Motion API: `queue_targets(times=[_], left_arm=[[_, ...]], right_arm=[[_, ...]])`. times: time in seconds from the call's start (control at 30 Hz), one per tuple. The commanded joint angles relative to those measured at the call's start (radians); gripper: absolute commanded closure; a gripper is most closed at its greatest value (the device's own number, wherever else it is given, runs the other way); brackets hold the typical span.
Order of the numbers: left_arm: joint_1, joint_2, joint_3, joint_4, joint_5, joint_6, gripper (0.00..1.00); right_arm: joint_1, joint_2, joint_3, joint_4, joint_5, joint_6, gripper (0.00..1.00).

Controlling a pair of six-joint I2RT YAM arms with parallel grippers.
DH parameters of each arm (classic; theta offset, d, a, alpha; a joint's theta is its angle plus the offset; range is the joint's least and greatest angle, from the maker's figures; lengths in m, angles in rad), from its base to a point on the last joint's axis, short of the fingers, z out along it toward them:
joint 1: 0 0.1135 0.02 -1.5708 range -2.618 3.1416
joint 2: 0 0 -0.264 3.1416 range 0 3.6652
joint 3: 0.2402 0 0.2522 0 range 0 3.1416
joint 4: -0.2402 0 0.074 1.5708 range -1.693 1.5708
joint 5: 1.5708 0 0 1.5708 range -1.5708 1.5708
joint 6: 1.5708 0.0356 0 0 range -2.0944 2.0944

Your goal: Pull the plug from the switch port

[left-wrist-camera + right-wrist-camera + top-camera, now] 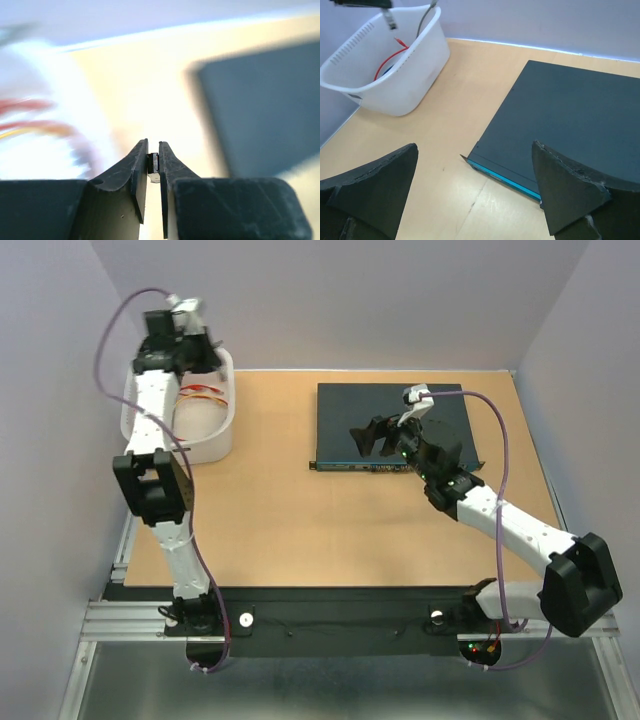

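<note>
The switch (345, 410) is a flat dark box lying on the tan table, its thin teal face (506, 178) turned to the near side. I see no plug in that face. My left gripper (200, 348) is raised over the white basket, far left of the switch. In the left wrist view it (153, 145) is shut on a small dark plug (154, 162). In the right wrist view a plug (391, 19) on a grey cable dangles over the basket. My right gripper (378, 438) hovers over the switch's front edge, and in its own view (475, 146) it is wide open and empty.
A white plastic basket (215, 440) stands at the far left and holds red and orange cables (395, 57); it shows blurred in the left wrist view (30, 155). Purple cables run along both arms. Bare tan table (270, 510) lies between basket and switch.
</note>
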Motion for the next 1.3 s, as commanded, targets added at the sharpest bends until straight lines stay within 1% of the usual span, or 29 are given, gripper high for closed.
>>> queue_targets(times=[0.0,0.03,0.17,0.27,0.4,0.47,0.5,0.53,0.57,0.6,0.63,0.67,0.7,0.73,0.77,0.83,0.87,0.9,0.97,1.0,1.07,1.1,1.17,1.2,1.27], left_arm=[[0.206,-0.044,-0.053,0.067,-0.186,0.073,1.0],[0.258,-0.039,-0.062,0.078,-0.224,0.076,1.0],[0.333,0.008,-0.065,0.131,-0.26,0.079,1.0],[0.341,0.048,-0.073,0.136,-0.275,0.093,1.0],[0.339,0.065,-0.114,0.141,-0.275,0.096,1.0],[0.335,0.064,-0.138,0.141,-0.291,0.103,0.99],[0.326,0.056,-0.149,0.144,-0.309,0.111,0.85],[0.323,0.05,-0.172,0.148,-0.314,0.114,0.76],[0.319,0.034,-0.184,0.159,-0.317,0.116,0.67],[0.319,0.034,-0.198,0.162,-0.317,0.117,0.58],[0.313,0.016,-0.209,0.167,-0.317,0.119,0.18],[0.31,0.007,-0.224,0.168,-0.318,0.122,0.13],[0.306,-0.008,-0.231,0.17,-0.326,0.125,0.01],[0.303,-0.019,-0.234,0.168,-0.326,0.126,0.01],[0.292,-0.038,-0.237,0.161,-0.331,0.132,0.01],[0.278,-0.061,-0.237,0.148,-0.338,0.139,0.01],[0.258,-0.074,-0.235,0.133,-0.341,0.148,0.01],[0.243,-0.108,-0.235,0.127,-0.341,0.155,0.01],[0.205,-0.143,-0.24,0.118,-0.355,0.178,0.01],[0.142,-0.168,-0.24,0.109,-0.366,0.21,0.01],[0.061,-0.176,-0.223,0.087,-0.4,0.244,0.01],[-0.022,-0.161,-0.209,0.051,-0.397,0.272,0.01],[-0.101,-0.127,-0.156,-0.012,-0.345,0.289,0.01],[-0.169,-0.087,-0.136,-0.031,-0.329,0.297,0.01],[-0.222,-0.038,-0.077,-0.074,-0.297,0.304,0.01]], right_arm=[[0.004,-0.062,-0.038,0.01,0.003,-0.025,0.0],[0.004,-0.065,-0.052,0.01,0.007,-0.025,0.0],[0.005,-0.047,-0.053,-0.01,0.001,-0.029,0.0],[0.005,-0.039,-0.052,-0.031,0.013,-0.032,0.0],[0.004,-0.04,-0.053,-0.085,0.119,-0.04,0.0],[0.004,-0.051,-0.07,-0.084,0.134,-0.037,0.0],[0.004,-0.059,-0.082,-0.082,0.151,-0.025,0.0],[0.005,-0.057,-0.086,-0.082,0.171,-0.006,0.0],[0.005,-0.059,-0.09,-0.097,0.272,0.096,0.0],[0.004,-0.057,-0.096,-0.116,0.341,0.097,0.0],[0.004,-0.059,-0.112,-0.133,0.381,0.2,0.0],[0.002,-0.065,-0.118,-0.136,0.377,0.196,0.0],[0.002,-0.064,-0.119,-0.143,0.334,0.155,0.0],[0.002,-0.061,-0.113,-0.162,0.328,0.146,0.0],[0.004,-0.045,-0.084,-0.218,0.32,0.141,0.0],[0.002,-0.031,-0.049,-0.289,0.302,0.082,0.0],[0.002,-0.018,-0.012,-0.358,0.287,0.045,0.0],[0.002,-0.018,0.002,-0.386,0.27,-0.032,0.0],[0.002,-0.027,0.02,-0.474,0.295,-0.092,0.0],[0.004,-0.059,0.014,-0.482,0.308,-0.157,0.0],[0.002,-0.102,0.0,-0.487,0.297,-0.208,0.0],[0.002,-0.144,-0.015,-0.487,0.276,-0.228,0.0],[-0.011,-0.168,-0.029,-0.489,0.257,-0.195,0.0],[-0.024,-0.168,-0.03,-0.493,0.222,-0.13,0.0],[-0.047,-0.12,-0.017,-0.556,0.211,-0.068,0.01]])
